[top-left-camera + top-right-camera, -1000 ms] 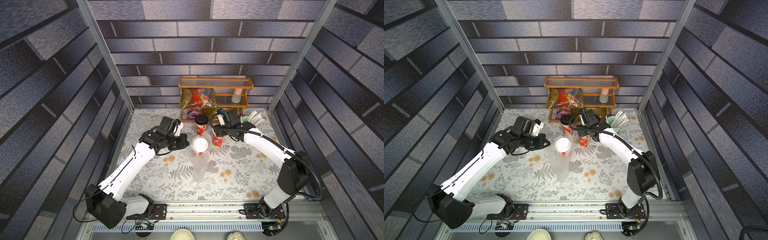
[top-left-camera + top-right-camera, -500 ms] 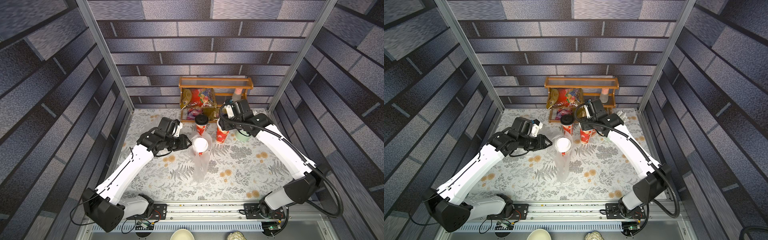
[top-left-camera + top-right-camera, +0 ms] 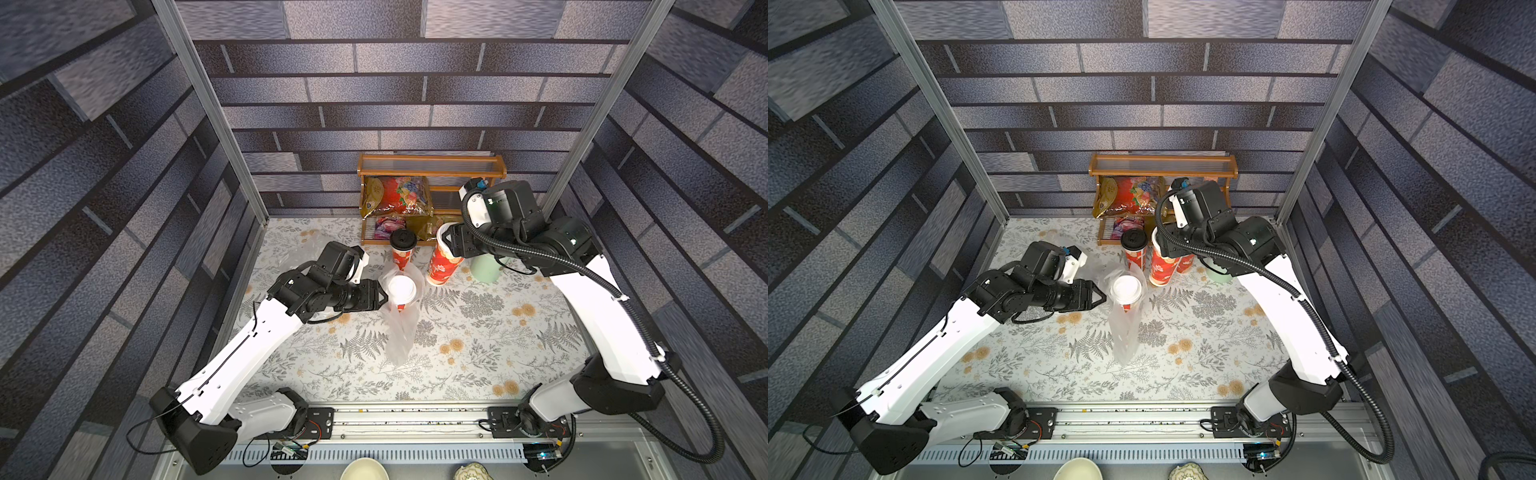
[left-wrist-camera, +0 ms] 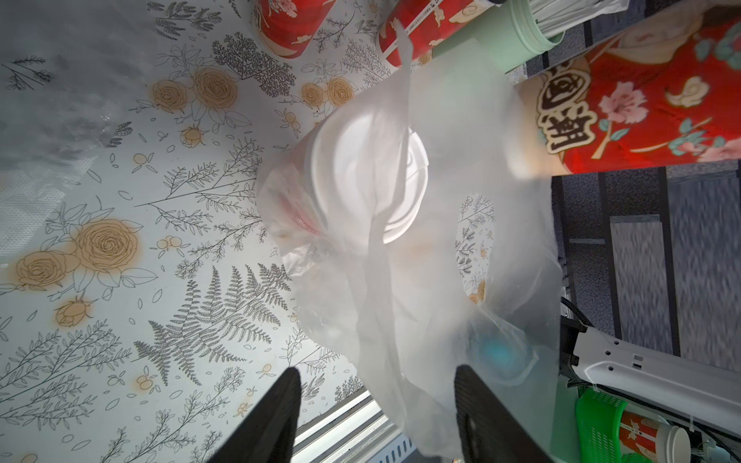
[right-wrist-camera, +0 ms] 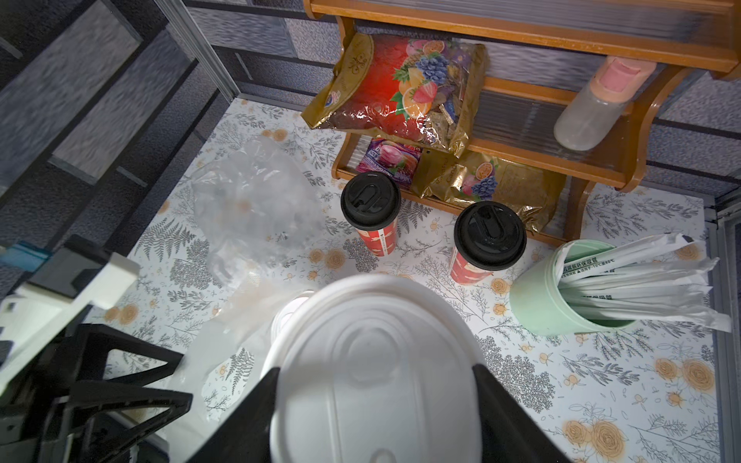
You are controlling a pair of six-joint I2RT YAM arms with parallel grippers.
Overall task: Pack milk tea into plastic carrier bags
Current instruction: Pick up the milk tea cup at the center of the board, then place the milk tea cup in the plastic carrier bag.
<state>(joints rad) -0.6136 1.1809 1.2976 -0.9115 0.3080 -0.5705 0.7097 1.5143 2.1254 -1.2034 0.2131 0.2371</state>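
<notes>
Near the middle of the flowered table, one white-lidded cup already stands inside a clear bag, whose loose end trails toward 6 o'clock. At 9 o'clock of that cup the left gripper has its fingers spread apart. The left wrist view shows thin film hanging between them, but they pinch nothing, so the bag mouth looks slack and partly draped over the lid. At 1 o'clock of the bagged cup, the right gripper is clamped on a second white-lidded cup, a finger on either side near the lid. That cup is tilted, and its base is clear of the table. A black-lidded cup stands at 12 o'clock, another is beside it in front of the wooden shelf, and a spare crumpled bag lies at 10 o'clock. The step in hand, as I read it, is bringing the second cup to the first bag. Next, the mouth probably needs pinching and drawing open toward 9 o'clock, so the held cup can come down upright beside the first without snagging film or knocking it over.
</notes>
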